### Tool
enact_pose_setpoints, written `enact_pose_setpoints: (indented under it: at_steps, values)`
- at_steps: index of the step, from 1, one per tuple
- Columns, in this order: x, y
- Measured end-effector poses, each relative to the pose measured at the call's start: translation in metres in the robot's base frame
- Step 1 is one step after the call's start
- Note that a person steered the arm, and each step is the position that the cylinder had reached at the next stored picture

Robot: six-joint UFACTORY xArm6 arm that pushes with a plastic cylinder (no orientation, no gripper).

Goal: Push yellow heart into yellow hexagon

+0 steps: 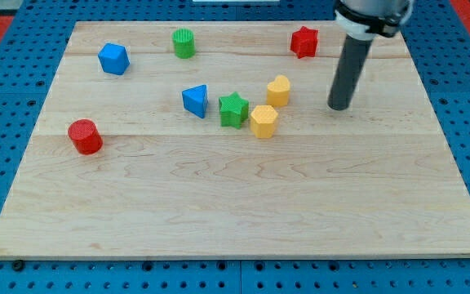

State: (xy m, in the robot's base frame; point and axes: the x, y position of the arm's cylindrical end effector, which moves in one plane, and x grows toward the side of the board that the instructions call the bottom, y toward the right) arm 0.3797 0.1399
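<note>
A: What's crowding the light wooden table (219, 196)?

B: A green star block (233, 109) is sitting just left of the yellow hexagon block (263, 121), with a blue triangle block (195, 100) beyond it. A red star block (303, 42), green cylinder (184, 42), blue cube-ish block (113, 59) and red cylinder (85, 136) are lying well away.

A: And the heart?

B: The yellow heart block (278, 91) is sitting upright just above-right of the hexagon, nothing between them. My tip (340, 106) is resting to the heart's right, apart from it. There's no claw here, just a rod.

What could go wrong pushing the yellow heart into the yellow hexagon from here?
1. My tip sits to the view's right of the yellow heart block; a straight leftward push would likely slide it past the yellow hexagon block, which lies below-left.
2. The green star block appears to touch the hexagon, so contact could shove it toward the blue triangular block.
</note>
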Motion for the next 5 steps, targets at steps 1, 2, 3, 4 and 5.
enact_pose_setpoints:
  at_steps: [1,2,3,4,5]
  values:
    - [-0.025,-0.028]
    - [-0.034,-0.039]
    - [-0.035,-0.047]
    - [-0.047,-0.063]
    - [-0.066,-0.074]
